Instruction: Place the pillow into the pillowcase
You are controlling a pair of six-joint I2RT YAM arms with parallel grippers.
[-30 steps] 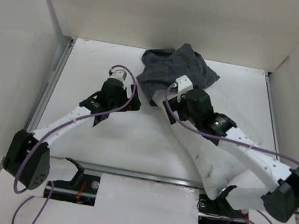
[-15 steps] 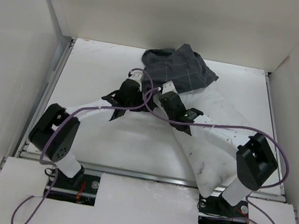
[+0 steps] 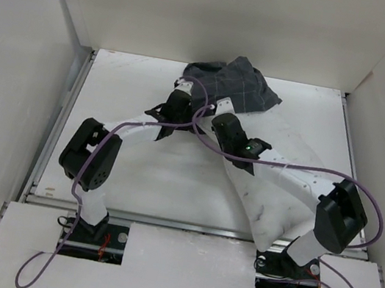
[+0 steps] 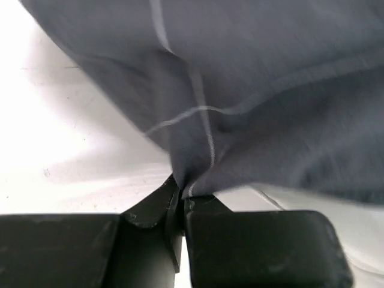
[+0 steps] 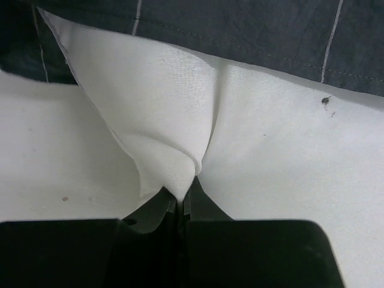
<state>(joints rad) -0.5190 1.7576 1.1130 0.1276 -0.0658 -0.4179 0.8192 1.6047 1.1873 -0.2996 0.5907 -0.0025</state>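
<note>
The dark grey grid-patterned pillowcase (image 3: 234, 86) lies crumpled at the back middle of the table. The off-white pillow (image 3: 278, 185) stretches from its mouth toward the front right, under my right arm. My left gripper (image 3: 184, 90) is at the pillowcase's left edge; in the left wrist view it (image 4: 182, 191) is shut on a pinch of the pillowcase (image 4: 258, 90). My right gripper (image 3: 222, 110) sits at the pillow's upper end. The right wrist view shows it (image 5: 185, 193) shut on a fold of the pillow (image 5: 174, 126), just below the pillowcase hem (image 5: 240, 30).
White walls (image 3: 37, 49) enclose the white table (image 3: 128, 88) on the left, back and right. A metal rail (image 3: 164, 221) runs along the table's front edge. Purple cables (image 3: 197, 115) loop between the two wrists.
Both arms have reached forward to the pillowcase mouth. The left gripper has shut on the pillowcase edge and the right has shut on the pillow; both stood open before.
</note>
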